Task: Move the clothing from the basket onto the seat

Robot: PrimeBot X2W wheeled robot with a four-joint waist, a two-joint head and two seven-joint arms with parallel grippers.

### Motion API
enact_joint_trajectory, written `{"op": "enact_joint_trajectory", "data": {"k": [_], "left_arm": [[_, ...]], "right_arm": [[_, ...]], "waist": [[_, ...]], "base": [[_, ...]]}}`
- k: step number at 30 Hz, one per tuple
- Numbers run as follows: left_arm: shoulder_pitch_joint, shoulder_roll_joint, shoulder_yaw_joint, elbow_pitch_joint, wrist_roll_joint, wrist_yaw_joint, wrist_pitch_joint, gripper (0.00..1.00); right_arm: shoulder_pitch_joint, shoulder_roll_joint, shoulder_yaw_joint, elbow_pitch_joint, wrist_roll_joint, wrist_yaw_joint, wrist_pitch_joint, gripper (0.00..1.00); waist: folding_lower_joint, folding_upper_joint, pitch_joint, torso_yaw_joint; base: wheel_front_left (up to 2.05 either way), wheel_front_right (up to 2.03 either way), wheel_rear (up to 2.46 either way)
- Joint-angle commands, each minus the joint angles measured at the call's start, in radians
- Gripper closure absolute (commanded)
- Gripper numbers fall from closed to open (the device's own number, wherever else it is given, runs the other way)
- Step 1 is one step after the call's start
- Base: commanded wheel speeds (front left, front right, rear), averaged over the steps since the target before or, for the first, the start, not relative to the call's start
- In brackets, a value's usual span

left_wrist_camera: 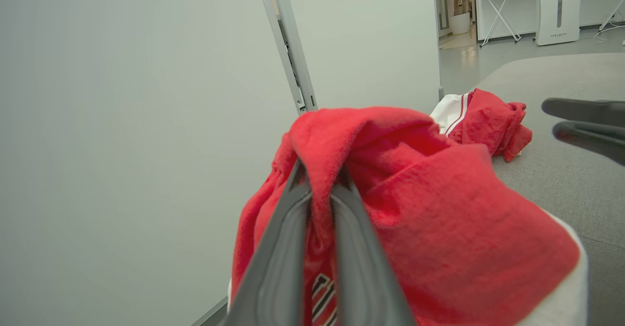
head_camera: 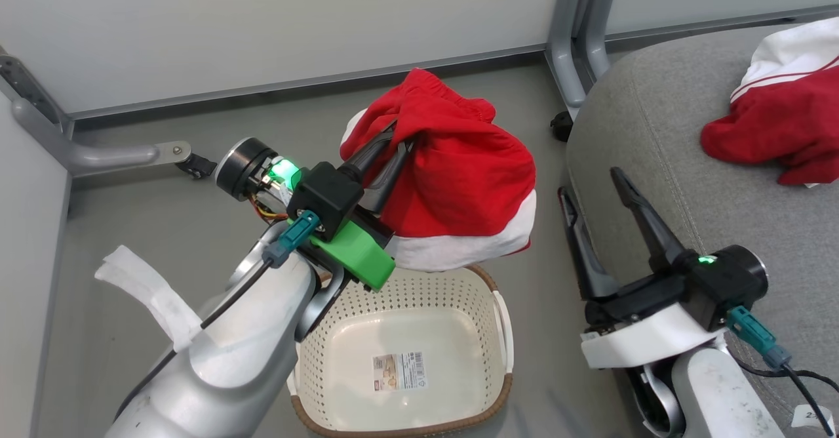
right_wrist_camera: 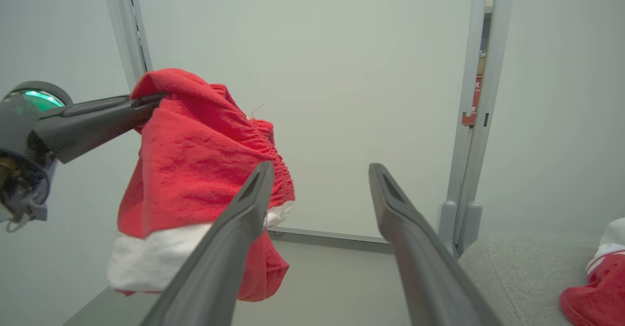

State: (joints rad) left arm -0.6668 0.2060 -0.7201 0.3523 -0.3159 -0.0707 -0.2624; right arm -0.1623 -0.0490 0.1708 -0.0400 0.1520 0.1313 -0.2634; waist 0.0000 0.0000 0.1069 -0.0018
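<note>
And the left gripper point(left_wrist_camera: 320, 172) is pinched tight on the red garment point(left_wrist_camera: 439, 209), fabric draped over both fingers, striped letter peeking at six o'clock. A second red garment point(left_wrist_camera: 488, 121) lies on the grey seat point(left_wrist_camera: 561, 184) at two o'clock, and the right gripper point(left_wrist_camera: 552, 117) pokes in at three.

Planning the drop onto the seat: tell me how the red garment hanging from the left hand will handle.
Likely floppy: the red garment drapes in folds from the left hand. Probably light: a single pinch carries it. It may land crumpled on the seat, like the other garment there.
</note>
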Motion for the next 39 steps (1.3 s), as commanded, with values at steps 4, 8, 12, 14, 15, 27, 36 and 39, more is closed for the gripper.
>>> {"op": "enact_joint_trajectory", "data": {"k": [4,8,12,14,15,27,36,39], "left_arm": [[0.011,-0.014,0.005,0.001,0.009,-0.007,-0.003,1.00],[0.001,-0.031,0.001,-0.006,0.019,-0.013,-0.003,1.00],[-0.009,-0.048,-0.001,-0.015,0.029,-0.017,-0.003,1.00],[-0.014,-0.055,-0.003,-0.020,0.034,-0.020,-0.003,1.00],[-0.016,-0.057,-0.003,-0.022,0.036,-0.021,-0.003,1.00],[-0.017,-0.093,0.001,-0.048,0.055,-0.033,-0.003,1.00],[-0.022,-0.103,0.022,-0.078,0.069,-0.039,-0.003,1.00],[-0.018,-0.105,0.025,-0.085,0.072,-0.041,-0.003,1.00]], "right_arm": [[-0.013,-0.003,0.061,0.002,0.043,-0.001,-0.002,0.00],[-0.016,-0.003,0.095,0.037,0.083,-0.001,-0.002,0.00],[-0.018,-0.003,0.112,0.068,0.121,-0.001,-0.002,0.00],[-0.017,-0.003,0.121,0.083,0.160,-0.001,-0.002,0.00],[-0.020,-0.003,0.127,0.087,0.177,-0.001,-0.002,0.00],[-0.057,-0.003,0.223,0.137,0.393,-0.001,-0.002,0.00],[-0.051,-0.003,0.244,0.154,0.467,-0.001,-0.002,0.00],[-0.055,-0.003,0.256,0.144,0.486,-0.001,-0.002,0.00]], "waist": [[0.0000,0.0000,-0.002,0.007],[0.0000,0.0000,0.002,0.019],[0.0000,0.0000,0.011,0.031],[0.0000,0.0000,0.016,0.036],[0.0000,0.0000,0.019,0.038],[0.0000,0.0000,0.044,0.060],[0.0000,0.0000,0.045,0.070],[0.0000,0.0000,0.042,0.070]], "base": [[0.00,0.00,0.00],[0.00,0.00,0.00],[0.00,0.00,0.00],[0.00,0.00,0.00],[0.00,0.00,0.00],[0.00,0.00,0.00],[0.00,0.00,0.00],[0.00,0.00,0.00]]}}
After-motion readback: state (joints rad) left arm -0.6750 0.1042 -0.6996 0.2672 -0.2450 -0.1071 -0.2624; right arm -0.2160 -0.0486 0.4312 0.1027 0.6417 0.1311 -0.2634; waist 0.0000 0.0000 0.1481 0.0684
